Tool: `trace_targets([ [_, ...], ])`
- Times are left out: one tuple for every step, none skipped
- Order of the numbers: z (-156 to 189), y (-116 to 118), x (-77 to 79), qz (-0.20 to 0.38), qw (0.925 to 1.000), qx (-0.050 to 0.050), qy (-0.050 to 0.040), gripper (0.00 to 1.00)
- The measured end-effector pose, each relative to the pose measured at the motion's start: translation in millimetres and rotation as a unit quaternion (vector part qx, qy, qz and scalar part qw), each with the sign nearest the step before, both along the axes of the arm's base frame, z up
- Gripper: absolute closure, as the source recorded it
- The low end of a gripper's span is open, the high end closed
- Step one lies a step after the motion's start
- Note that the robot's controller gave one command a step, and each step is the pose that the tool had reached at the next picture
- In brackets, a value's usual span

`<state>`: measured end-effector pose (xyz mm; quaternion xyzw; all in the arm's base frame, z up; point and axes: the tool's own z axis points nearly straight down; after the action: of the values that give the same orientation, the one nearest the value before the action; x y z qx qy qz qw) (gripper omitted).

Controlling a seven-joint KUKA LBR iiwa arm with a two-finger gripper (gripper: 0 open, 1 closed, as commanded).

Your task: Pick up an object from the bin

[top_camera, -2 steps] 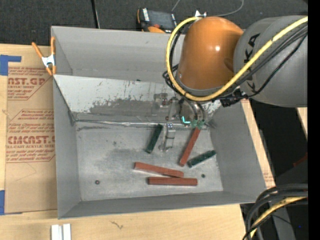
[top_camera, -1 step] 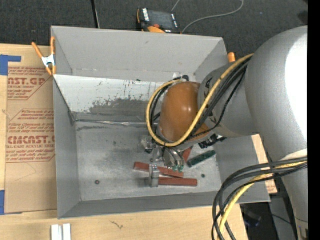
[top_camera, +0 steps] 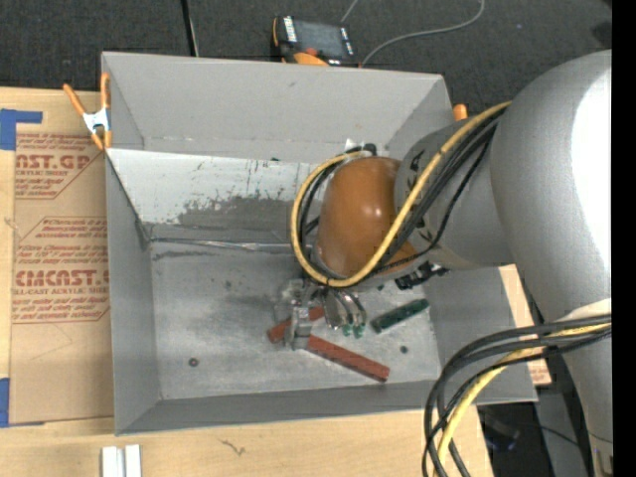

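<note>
Fingers (top_camera: 296, 318) of the gripper (top_camera: 318, 324) look spread apart, not clenched. Seen from above, their tips are down at the floor of the grey bin (top_camera: 199, 366), right of centre, on either side of the upper-left end of a reddish-brown flat stick (top_camera: 348, 359). The stick lies slanted on the floor. A green strip (top_camera: 399, 316) lies near, to the right. Nothing is lifted. By my reading, closing on the stick and raising it out are left.

Cardboard (top_camera: 55, 227) beside the bin, red print: "CAST.GP" and "ALL-CAST ACRYLIC SHEET" (partly cut off).
</note>
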<state>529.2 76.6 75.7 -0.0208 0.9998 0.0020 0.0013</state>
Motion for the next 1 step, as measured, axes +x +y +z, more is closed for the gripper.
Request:
trace_targets([
  [131.6,-30.0,43.7,0.134,0.991,-0.003,-0.0039,1.0],
])
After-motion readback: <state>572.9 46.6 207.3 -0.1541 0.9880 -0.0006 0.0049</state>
